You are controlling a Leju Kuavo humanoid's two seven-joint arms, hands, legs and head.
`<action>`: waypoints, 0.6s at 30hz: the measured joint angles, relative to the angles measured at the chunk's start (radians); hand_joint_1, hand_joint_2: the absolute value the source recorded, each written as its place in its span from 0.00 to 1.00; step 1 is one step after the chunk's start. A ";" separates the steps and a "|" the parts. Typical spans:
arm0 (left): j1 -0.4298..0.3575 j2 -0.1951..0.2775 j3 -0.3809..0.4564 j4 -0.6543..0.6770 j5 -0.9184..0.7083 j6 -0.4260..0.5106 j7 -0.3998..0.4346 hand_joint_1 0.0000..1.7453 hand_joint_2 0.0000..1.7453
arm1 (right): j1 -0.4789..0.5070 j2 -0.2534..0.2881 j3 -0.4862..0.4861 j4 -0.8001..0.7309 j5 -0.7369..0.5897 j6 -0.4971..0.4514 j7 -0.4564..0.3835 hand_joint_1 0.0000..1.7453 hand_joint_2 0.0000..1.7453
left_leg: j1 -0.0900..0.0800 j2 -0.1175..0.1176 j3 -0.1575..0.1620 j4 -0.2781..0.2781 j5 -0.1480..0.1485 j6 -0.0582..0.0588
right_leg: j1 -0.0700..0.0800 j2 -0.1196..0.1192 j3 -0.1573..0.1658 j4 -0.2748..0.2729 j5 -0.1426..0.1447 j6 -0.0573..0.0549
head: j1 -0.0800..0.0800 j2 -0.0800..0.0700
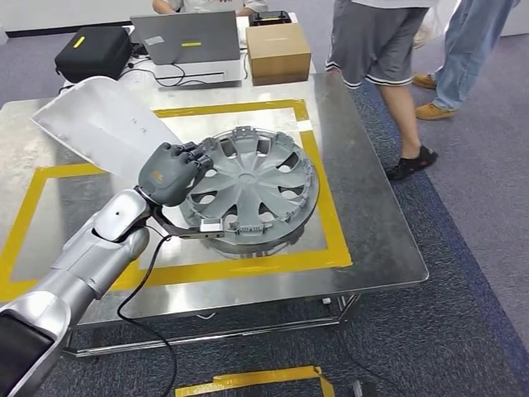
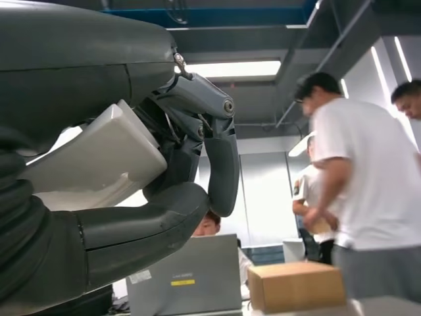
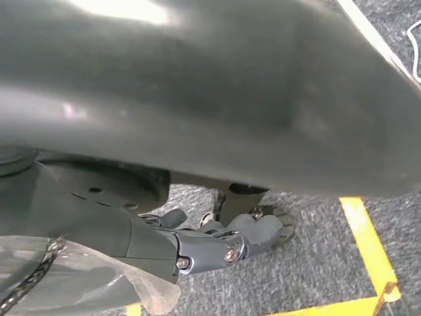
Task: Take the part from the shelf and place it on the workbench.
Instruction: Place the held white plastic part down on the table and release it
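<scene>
Head view, frame centre: left hand (image 1: 167, 172) is over the edge of the grey wheel cover (image 1: 253, 188) on the tabletop (image 1: 368, 207); right hand holds nothing.

Left hand (image 1: 169, 172) covers the near-left rim of the wheel cover (image 1: 253, 188); whether fingers grip it cannot be told. Beyond the wheel cover, two people (image 1: 374, 50) cut off above the waist. Right hand (image 3: 223, 240): fingers clearly seen, holding nothing.
</scene>
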 joint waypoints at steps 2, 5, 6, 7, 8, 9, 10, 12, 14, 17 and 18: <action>-0.012 0.012 0.000 0.023 -0.020 0.001 0.013 1.00 1.00 | -0.001 0.000 0.001 0.000 0.001 0.000 0.000 0.00 0.00 | 0.002 -0.001 -0.025 0.060 -0.039 -0.009 | -0.002 0.000 0.003 -0.005 0.003 -0.013 | -0.003 0.000; -0.023 0.044 0.003 0.067 -0.054 0.001 0.030 1.00 1.00 | 0.000 0.001 0.006 0.000 0.004 0.000 0.002 0.00 0.00 | 0.003 -0.002 -0.114 0.257 -0.123 -0.016 | -0.001 0.004 0.003 -0.004 0.001 -0.021 | -0.006 0.000; -0.023 0.057 0.006 0.083 -0.060 0.001 0.032 1.00 1.00 | 0.002 0.001 0.007 0.000 0.006 0.000 0.003 0.00 0.00 | 0.003 -0.002 -0.131 0.291 -0.126 -0.016 | 0.000 0.007 0.003 -0.004 0.001 -0.022 | -0.006 0.000; -0.024 0.069 0.011 0.096 -0.060 0.001 0.031 1.00 1.00 | 0.005 0.001 0.009 0.000 0.008 0.001 0.003 0.00 0.00 | 0.003 -0.002 -0.130 0.282 -0.108 -0.015 | 0.001 0.010 0.004 -0.003 0.001 -0.023 | -0.006 0.000; -0.027 0.079 0.016 0.108 -0.057 0.001 0.029 1.00 1.00 | 0.008 0.001 0.010 0.000 0.009 0.001 0.004 0.00 0.00 | 0.003 -0.002 -0.110 0.233 -0.073 -0.012 | 0.002 0.013 0.005 -0.003 0.000 -0.023 | -0.006 0.000; -0.031 0.090 0.022 0.119 -0.053 0.001 0.026 1.00 1.00 | 0.009 0.001 0.012 0.000 0.011 0.002 0.003 0.00 0.00 | 0.002 -0.002 -0.078 0.160 -0.032 -0.007 | 0.003 0.014 0.007 -0.002 0.000 -0.023 | -0.006 0.000; -0.037 0.100 0.027 0.128 -0.048 0.001 0.023 1.00 1.00 | 0.010 0.002 0.014 0.001 0.011 0.002 0.003 0.00 0.00 | 0.001 -0.002 -0.046 0.088 -0.002 -0.002 | 0.006 0.015 0.007 -0.001 -0.001 -0.021 | -0.006 0.000; -0.047 0.115 0.036 0.144 -0.043 0.001 0.018 1.00 1.00 | 0.010 0.002 0.018 0.001 0.012 0.002 0.003 0.00 0.00 | -0.003 -0.002 -0.011 0.006 0.020 0.004 | 0.010 0.015 0.004 0.000 -0.002 -0.016 | -0.005 0.000; -0.052 0.123 0.041 0.157 -0.042 0.001 0.016 1.00 1.00 | 0.011 0.002 0.019 0.002 0.013 0.003 0.003 0.00 0.00 | -0.004 -0.004 -0.010 -0.004 0.017 0.009 | 0.010 0.012 0.002 -0.001 -0.001 -0.007 | -0.005 0.000; -0.057 0.130 0.046 0.173 -0.037 0.001 0.020 1.00 1.00 | 0.011 0.002 0.023 0.003 0.015 0.002 0.003 0.00 0.00 | 0.005 -0.003 -0.005 -0.016 0.025 0.022 | 0.009 0.009 -0.026 0.051 -0.038 0.008 | -0.001 0.000; -0.058 0.133 0.048 0.178 -0.035 0.001 0.022 1.00 1.00 | 0.011 0.002 0.024 0.003 0.016 0.002 0.003 0.00 0.00 | 0.006 -0.003 -0.004 -0.017 0.026 0.025 | 0.007 0.008 -0.053 0.107 -0.068 0.012 | 0.001 0.000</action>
